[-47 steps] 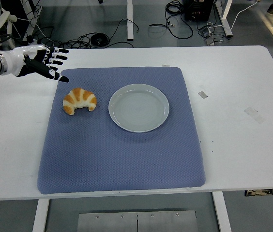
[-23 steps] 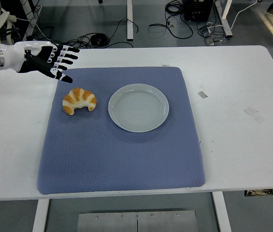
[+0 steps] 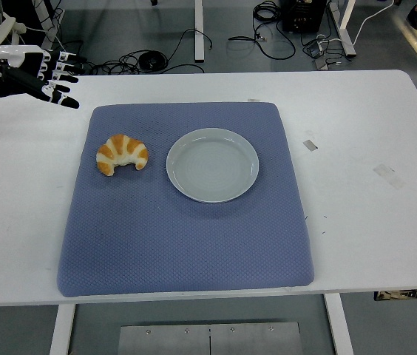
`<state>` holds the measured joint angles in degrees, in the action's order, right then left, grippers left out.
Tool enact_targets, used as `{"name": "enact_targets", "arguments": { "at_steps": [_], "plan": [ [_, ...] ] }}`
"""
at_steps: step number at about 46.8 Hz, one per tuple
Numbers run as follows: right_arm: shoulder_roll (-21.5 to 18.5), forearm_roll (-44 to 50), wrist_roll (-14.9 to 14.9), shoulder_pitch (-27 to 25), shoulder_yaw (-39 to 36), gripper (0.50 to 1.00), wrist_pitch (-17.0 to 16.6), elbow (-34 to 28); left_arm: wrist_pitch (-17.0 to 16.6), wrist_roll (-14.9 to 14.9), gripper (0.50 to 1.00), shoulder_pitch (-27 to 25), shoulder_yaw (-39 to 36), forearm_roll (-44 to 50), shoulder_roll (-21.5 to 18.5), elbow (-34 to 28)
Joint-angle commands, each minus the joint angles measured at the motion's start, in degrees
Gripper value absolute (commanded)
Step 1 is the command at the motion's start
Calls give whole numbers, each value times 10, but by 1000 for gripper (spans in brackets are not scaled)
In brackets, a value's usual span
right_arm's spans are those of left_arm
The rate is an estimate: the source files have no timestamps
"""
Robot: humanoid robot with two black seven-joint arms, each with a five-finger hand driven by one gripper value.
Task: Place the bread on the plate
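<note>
Bread (image 3: 122, 153), a croissant, lies on the blue mat (image 3: 186, 222), well below and to the right of my left hand (image 3: 27, 74), with the empty plate (image 3: 212, 164) just beyond it on the far side from the hand. My hand holds nothing, fingers (image 3: 64, 78) spread and relaxed. I'd bring it down over the croissant's arched middle, close gently so the crust isn't crushed, lift clear, then carry across. Against 0.5 s ago, my hand has pulled back toward the left edge, away from the croissant; nothing else moved.
</note>
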<state>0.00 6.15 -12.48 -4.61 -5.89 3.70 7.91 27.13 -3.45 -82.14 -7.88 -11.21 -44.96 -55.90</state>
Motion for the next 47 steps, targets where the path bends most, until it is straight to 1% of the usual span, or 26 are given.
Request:
{"name": "enact_targets", "arguments": {
  "at_steps": [1, 4, 8, 14, 17, 23, 29, 33, 37, 41, 47],
  "plan": [
    [0, 0, 0, 0, 0, 1000, 0, 0, -2, -4, 990, 0, -20, -14, 3, 0],
    [0, -1, 0, 0, 0, 1000, 0, 0, -2, -7, 990, -8, -52, -37, 8, 0],
    [0, 0, 0, 0, 0, 1000, 0, 0, -9, -7, 990, -36, -73, -97, 24, 1],
    [0, 0, 0, 0, 0, 1000, 0, 0, -31, -5, 990, -44, -69, -181, 35, 1],
    [0, 0, 0, 0, 0, 1000, 0, 0, -31, -5, 990, -52, -67, -209, 44, -1],
    [0, 0, 0, 0, 0, 1000, 0, 0, -31, -5, 992, -58, -67, -231, 58, 0],
    [0, -1, 0, 0, 0, 1000, 0, 0, -32, -5, 992, -59, -53, -266, 58, -2],
    [0, 0, 0, 0, 0, 1000, 0, 0, -29, -5, 990, -55, -9, -262, 55, -10],
    [0, 0, 0, 0, 0, 1000, 0, 0, -30, -6, 990, -38, 25, -255, 54, -5],
    [0, 0, 0, 0, 0, 1000, 0, 0, -29, -5, 990, -21, 45, -228, 53, -8],
    [0, -1, 0, 0, 0, 1000, 0, 0, -33, -5, 990, -18, 49, -214, 56, -7]
  ]
}}
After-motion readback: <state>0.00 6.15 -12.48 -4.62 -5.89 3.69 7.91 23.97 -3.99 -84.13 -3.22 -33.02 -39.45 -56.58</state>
